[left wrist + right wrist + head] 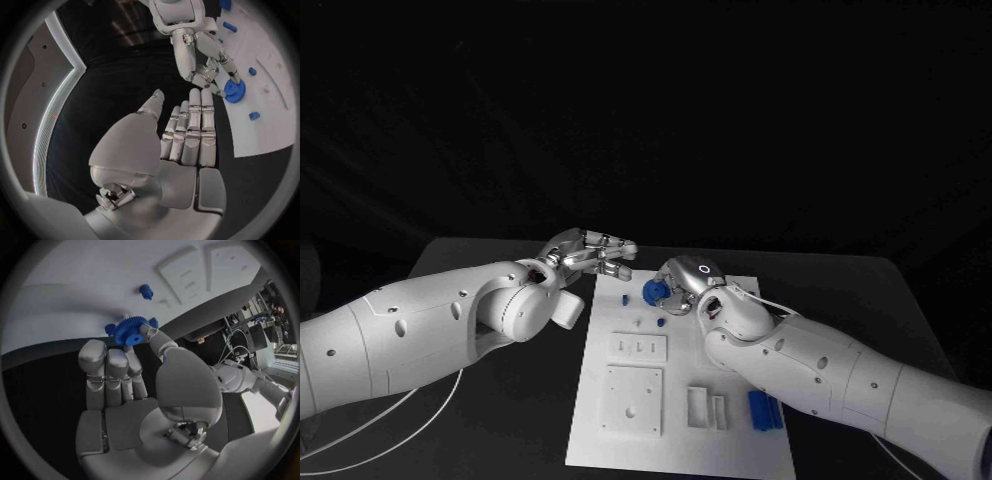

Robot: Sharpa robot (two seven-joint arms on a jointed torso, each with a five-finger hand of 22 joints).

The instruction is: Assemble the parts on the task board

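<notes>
The white task board (733, 440) lies in the middle of the black table. My right hand (682, 285) is over the board's far end and pinches a blue gear (653, 292) between thumb and fingers; the gear (130, 333) sits at my fingertips, low over the board. From the left wrist the same gear (234, 92) shows under the right hand (201, 55). My left hand (596, 250) hovers off the board's far left corner, fingers straight and holding nothing (187, 135). A small blue peg (658, 322) stands in the board near the gear.
Another small blue piece (626, 298) sits at the board's far left edge. Blue bars (762, 408) lie by the right edge, beside white raised blocks (635, 400). Black table (516, 420) surrounds the board on both sides.
</notes>
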